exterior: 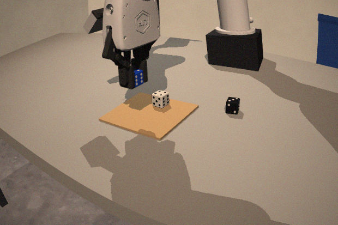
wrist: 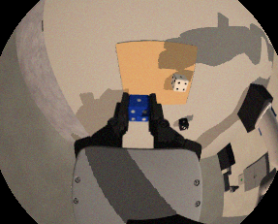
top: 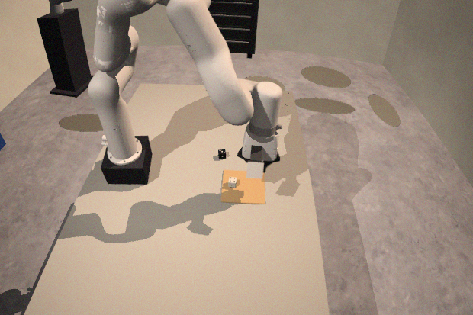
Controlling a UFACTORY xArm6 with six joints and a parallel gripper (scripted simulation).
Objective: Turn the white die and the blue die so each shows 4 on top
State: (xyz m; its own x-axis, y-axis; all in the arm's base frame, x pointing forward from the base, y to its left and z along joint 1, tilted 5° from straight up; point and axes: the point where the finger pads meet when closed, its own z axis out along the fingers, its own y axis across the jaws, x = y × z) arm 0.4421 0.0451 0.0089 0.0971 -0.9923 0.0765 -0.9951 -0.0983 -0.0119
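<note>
Beige table [exterior: 246,162] carries everything. White arm [top: 206,40] rises from a black base block [top: 111,177] and bends over to the work area. Gripper [exterior: 133,78] hangs pointing down, above the table, off the surface, at the far edge of the orange mat [exterior: 136,122] as the exterior view has it. Jaws clamped on the blue die [exterior: 138,77]; die is in the air, a six-pip face turned toward the exterior camera. Wrist view shows the die between the two dark fingers with a four-pip face toward the lens, mat beyond.

Mat lies flat on the table. White die [exterior: 160,98] sits flat on it near one edge, four pips up in the top view, five and six on the sides facing the exterior camera. Black die [exterior: 233,105] rests on the bare table, off the mat, well apart from the white one, between mat and arm base; its top face is hard to read.
</note>
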